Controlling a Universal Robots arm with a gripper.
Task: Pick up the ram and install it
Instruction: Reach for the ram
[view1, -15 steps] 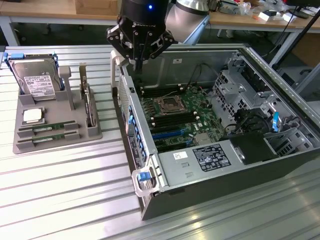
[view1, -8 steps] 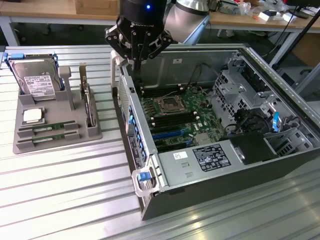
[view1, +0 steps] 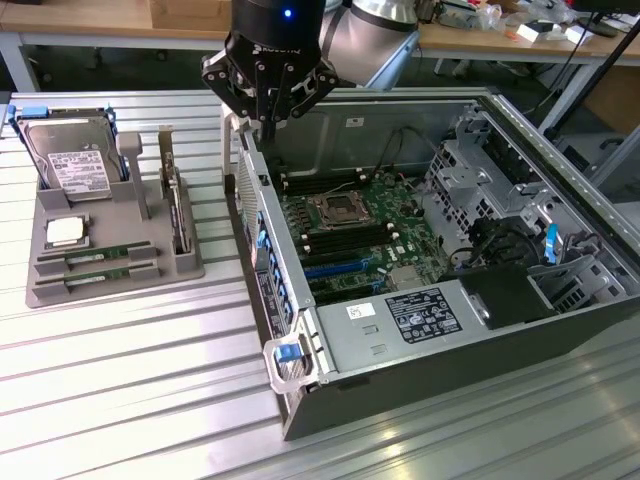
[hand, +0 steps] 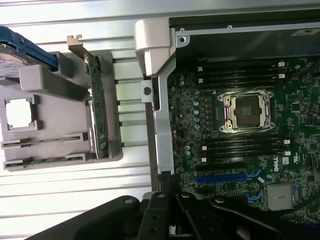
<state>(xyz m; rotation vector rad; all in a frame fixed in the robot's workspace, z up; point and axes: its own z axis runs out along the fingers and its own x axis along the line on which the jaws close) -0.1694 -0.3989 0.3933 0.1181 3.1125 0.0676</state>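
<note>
The pincer (view1: 268, 120) hangs over the side wall of the open computer case (view1: 400, 350), near one of its corners. Its two fingers look pressed close together, and nothing is held between them. In the wrist view the pincer (hand: 166, 182) sits above the edge where the case wall meets the green motherboard (hand: 250, 165). On that board are the empty processor socket (hand: 247, 112) and long black memory slots (hand: 245, 146) on both sides of it. The ram (view1: 97, 256) is not in the case. It rests in a groove of the grey tray (view1: 60, 290), which sits on the metal slat table (view1: 130, 380) just beside the case. There are two such green sticks in the tray, one just beside the other, and both stand upright on their long edges. The wrist view shows the ram (hand: 45, 144) in its groove too, close to the square silver processor chip (hand: 19, 112). In the exterior view the ram is well apart from the pincer, off to the left, with the tall expansion card (view1: 176, 205) standing between them. A hard drive (view1: 70, 160) stands at the far end of the tray. The ram looks very light, thin and stiff, and easy to hurt if it is bent or squeezed hard. The best place to hold it is probably near the middle of its long upper edge, with one finger on each flat side.
</note>
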